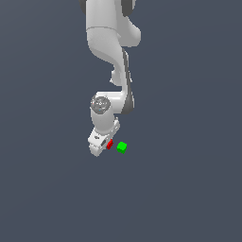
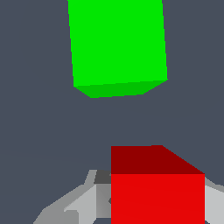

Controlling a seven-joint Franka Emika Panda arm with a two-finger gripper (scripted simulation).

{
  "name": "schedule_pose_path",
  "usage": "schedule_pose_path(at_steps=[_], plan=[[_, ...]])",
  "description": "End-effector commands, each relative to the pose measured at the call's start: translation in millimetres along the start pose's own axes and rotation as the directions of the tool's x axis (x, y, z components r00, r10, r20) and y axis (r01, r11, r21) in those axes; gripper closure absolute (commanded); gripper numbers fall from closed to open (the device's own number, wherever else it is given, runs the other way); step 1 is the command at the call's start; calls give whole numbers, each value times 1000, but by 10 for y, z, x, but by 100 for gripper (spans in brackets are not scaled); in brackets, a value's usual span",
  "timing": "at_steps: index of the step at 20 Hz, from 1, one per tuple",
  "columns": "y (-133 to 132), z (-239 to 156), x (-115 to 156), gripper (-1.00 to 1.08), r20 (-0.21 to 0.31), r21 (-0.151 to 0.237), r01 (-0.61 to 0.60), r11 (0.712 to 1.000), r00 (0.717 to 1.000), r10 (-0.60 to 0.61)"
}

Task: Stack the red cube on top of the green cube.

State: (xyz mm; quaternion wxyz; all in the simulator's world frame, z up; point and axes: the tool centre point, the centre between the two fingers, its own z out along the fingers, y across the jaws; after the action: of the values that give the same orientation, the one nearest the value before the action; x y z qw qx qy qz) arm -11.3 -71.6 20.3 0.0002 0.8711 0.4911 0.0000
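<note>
The red cube sits between the fingers of my gripper, half hidden by the white hand in the exterior view. In the wrist view the red cube fills the space between the grey fingers, which press on its sides, so the gripper is shut on it. The green cube rests on the dark floor just to the exterior view's right of the red one, with a small gap between them. In the wrist view the green cube looms large ahead of the red cube.
The white arm comes down from the top of the exterior view to the hand. A plain dark grey floor surrounds both cubes.
</note>
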Motion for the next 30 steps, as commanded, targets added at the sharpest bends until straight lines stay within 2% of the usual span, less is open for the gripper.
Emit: schedule_pose_path(at_steps=[1, 10, 23, 30], plan=[[-2, 4, 2, 108, 0, 0, 0, 1000, 1000, 0], [-5, -143, -2, 108, 0, 0, 0, 1000, 1000, 0], [-13, -909, -1, 108, 0, 0, 1, 1000, 1000, -1], [-7, -978, 3, 108, 0, -1, 1, 1000, 1000, -1]])
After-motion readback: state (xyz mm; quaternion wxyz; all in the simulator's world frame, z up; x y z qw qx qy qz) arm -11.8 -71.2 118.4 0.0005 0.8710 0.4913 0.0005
